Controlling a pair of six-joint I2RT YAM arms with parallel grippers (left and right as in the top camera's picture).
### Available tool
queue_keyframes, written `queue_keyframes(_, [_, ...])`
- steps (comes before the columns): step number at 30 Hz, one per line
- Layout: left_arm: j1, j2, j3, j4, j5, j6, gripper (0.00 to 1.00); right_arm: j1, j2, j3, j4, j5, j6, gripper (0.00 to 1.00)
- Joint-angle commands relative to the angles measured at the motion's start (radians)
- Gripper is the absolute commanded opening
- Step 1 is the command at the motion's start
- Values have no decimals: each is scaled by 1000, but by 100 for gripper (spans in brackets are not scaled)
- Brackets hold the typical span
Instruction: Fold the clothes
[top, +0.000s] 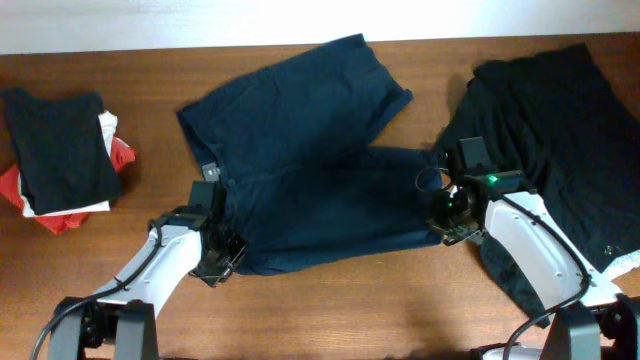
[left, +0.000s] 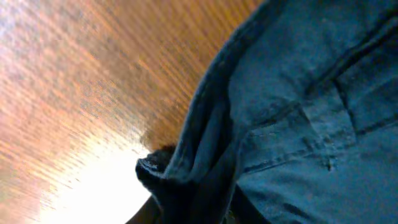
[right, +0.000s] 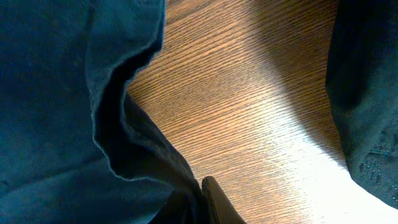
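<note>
Dark navy shorts (top: 310, 170) lie spread across the middle of the wooden table, one leg folded over toward the right. My left gripper (top: 222, 255) is closing on the shorts' waistband corner at the front left; the left wrist view shows the bunched waistband (left: 205, 155) between the fingers. My right gripper (top: 447, 212) is shut on the hem of the shorts' leg at the right; the right wrist view shows the hem (right: 118, 149) pinched beside one finger (right: 214, 199).
A folded stack of black, white and red clothes (top: 60, 155) sits at the far left. A pile of black garments (top: 555, 130) lies at the right, next to my right arm. Bare wood shows along the front edge (top: 340, 310).
</note>
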Motion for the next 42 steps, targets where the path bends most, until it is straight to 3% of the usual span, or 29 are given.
queue_keyframes(1, [8,-10,11,-71,-142,152,17,-5,0,6,-7,36,-4,9])
queue_keyframes(4, [8,-109,116,-234,-142,340,11,-57,-14,91,-113,36,-24,5])
queue_keyframes(7, [8,-301,220,-368,-142,414,12,-131,-51,237,-271,36,-55,4])
queue_keyframes(11, [8,-543,277,-558,-106,414,12,-188,-156,387,-406,36,-117,4])
queue_keyframes(14, [8,-628,317,-703,-89,414,12,-188,-248,452,-438,36,-132,5])
queue_keyframes(18, [8,-646,349,-672,-90,372,12,-187,-268,482,-340,35,-197,5])
queue_keyframes(21, [8,-586,341,-589,-155,186,13,-187,-196,482,-163,-62,-270,5])
queue_keyframes(25, [8,-447,296,-453,-173,83,13,-172,-44,482,-23,-125,-283,5])
queue_keyframes(28, [8,-329,290,-372,-125,85,13,-127,43,482,9,-125,-325,4])
queue_keyframes(30, [5,-265,290,-339,76,184,13,-120,68,482,1,-118,-325,4])
queue_keyframes(31, [-10,-236,290,-335,150,233,31,-121,67,482,2,-110,-325,4])
queue_keyframes(33, [-32,-193,290,-334,106,253,55,-122,63,482,-11,-111,-325,4])
queue_keyframes(35, [-32,-137,290,-305,59,253,54,-122,63,482,-54,-111,-325,4])
queue_keyframes(38, [-33,17,290,-227,60,254,42,-122,63,482,-160,-19,-325,4])
queue_keyframes(42, [-32,201,290,-95,39,270,42,-122,63,482,-235,82,-324,4])
